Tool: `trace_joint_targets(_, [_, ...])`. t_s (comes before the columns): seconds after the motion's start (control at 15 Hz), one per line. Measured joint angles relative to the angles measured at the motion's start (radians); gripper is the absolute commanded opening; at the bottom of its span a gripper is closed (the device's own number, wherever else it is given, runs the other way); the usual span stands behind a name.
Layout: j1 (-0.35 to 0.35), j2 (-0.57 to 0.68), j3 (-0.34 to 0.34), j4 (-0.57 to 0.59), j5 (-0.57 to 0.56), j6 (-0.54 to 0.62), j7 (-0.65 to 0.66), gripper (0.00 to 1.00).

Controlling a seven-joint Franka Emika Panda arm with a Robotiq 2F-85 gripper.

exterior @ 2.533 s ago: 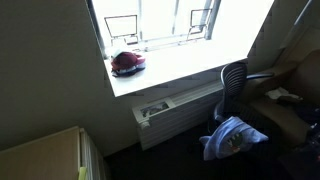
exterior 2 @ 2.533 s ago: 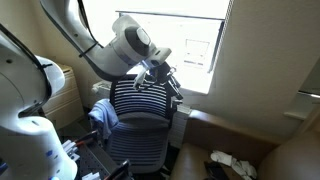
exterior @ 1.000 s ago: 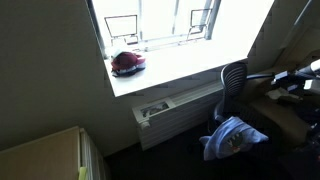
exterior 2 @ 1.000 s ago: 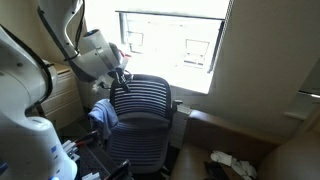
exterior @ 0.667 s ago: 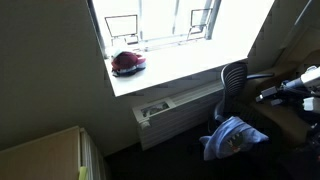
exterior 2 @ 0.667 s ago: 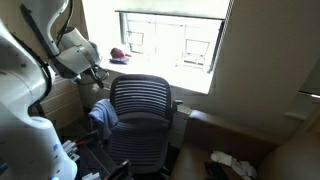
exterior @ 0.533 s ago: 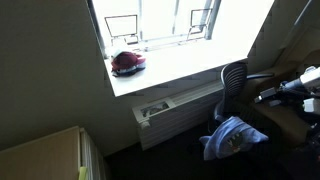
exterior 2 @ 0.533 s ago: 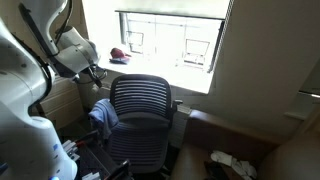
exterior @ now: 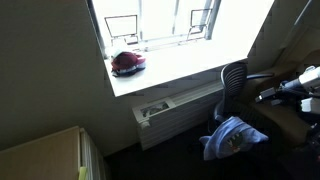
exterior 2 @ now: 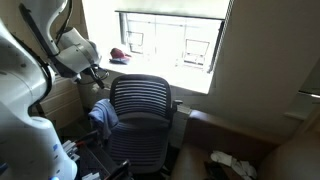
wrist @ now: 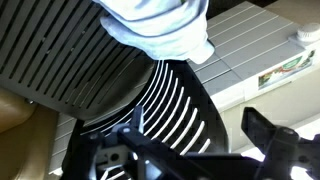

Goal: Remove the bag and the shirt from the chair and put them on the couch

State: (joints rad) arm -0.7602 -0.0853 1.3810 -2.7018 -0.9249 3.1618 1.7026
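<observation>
The black chair (exterior 2: 140,108) with its slatted backrest stands in front of the window; it also shows in an exterior view (exterior: 234,82) and fills the wrist view (wrist: 165,100). A light blue shirt (exterior 2: 102,116) hangs at the chair's side, seen in both exterior views (exterior: 230,136) and at the top of the wrist view (wrist: 160,25). My gripper (exterior 2: 97,73) hovers beside the backrest, above the shirt, open and empty (wrist: 200,140). The brown couch (exterior 2: 235,135) lies beyond the chair. A crumpled light-and-dark thing (exterior 2: 228,163) lies on it; I cannot tell whether it is the bag.
A red and dark rounded object (exterior: 127,63) sits on the white window ledge (exterior: 180,72). A radiator unit (exterior: 170,108) runs under the ledge. A wooden cabinet (exterior: 45,155) stands in the near corner. The robot's white base (exterior 2: 25,140) is close to the chair.
Over the past 2.5 s my arm swung across and down to the side of the chair's backrest, over the shirt. In the last half second my arm has kept moving slowly.
</observation>
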Motion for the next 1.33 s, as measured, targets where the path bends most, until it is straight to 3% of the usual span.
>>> trace_joint_targets(0.4, [-0.012,-0.144,0.004,0.008,-0.043,-0.049,-0.011,1.0])
trace_joint_targets(0.8, [-0.006,-0.142,0.004,0.008,-0.041,-0.048,-0.007,1.0])
trace_joint_targets(1.0, [-0.007,-0.091,0.021,0.01,-0.034,0.003,-0.001,1.0])
trace_joint_targets(1.33, [0.003,0.046,0.142,0.038,-0.03,-0.019,-0.002,1.0])
